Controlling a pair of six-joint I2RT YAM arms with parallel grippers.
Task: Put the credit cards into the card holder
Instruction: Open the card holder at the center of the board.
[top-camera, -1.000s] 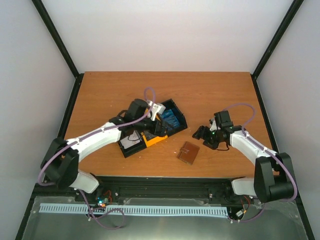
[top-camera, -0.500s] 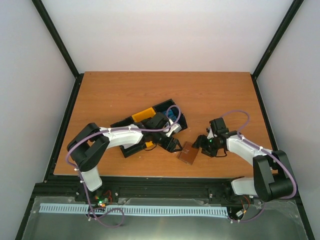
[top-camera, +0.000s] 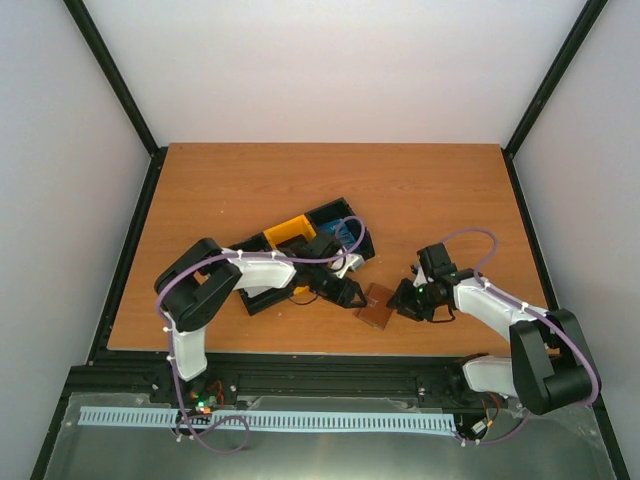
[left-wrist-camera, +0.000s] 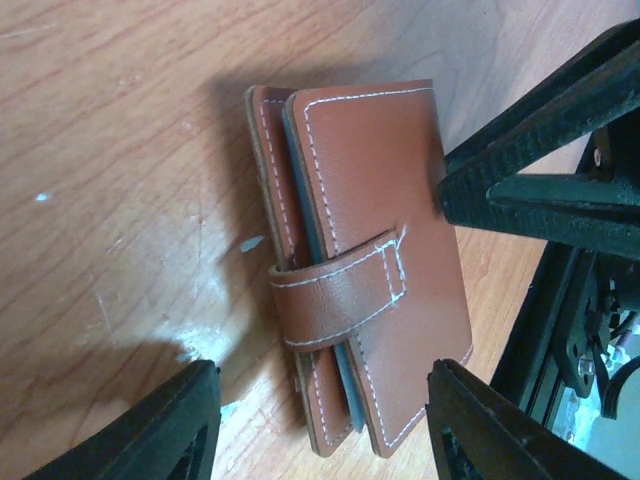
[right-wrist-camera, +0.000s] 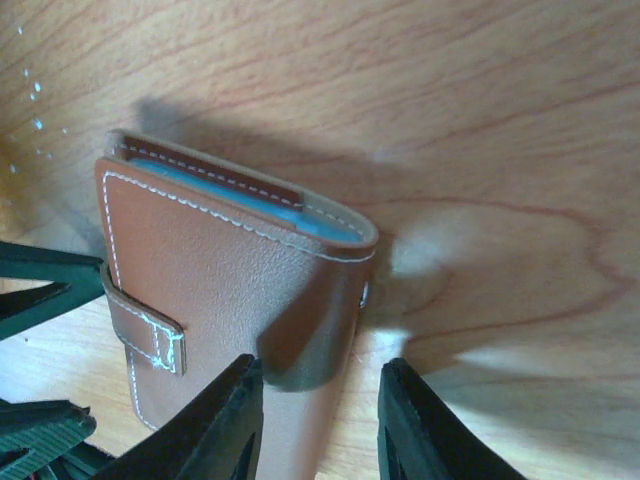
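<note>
Both sets of jaws stand apart; the card holder lies just ahead of left gripper and right gripper. Likely light, pliable, slightly slick: pinch its edges.

My left hand has swung off the black-and-yellow tray and dropped low over the tabletop. It's now just beside the left edge of the brown card holder. My right hand has moved down and toward the front, closing the gap to the holder's opposite edge. In the last half-second, both crept in only slightly.
</note>
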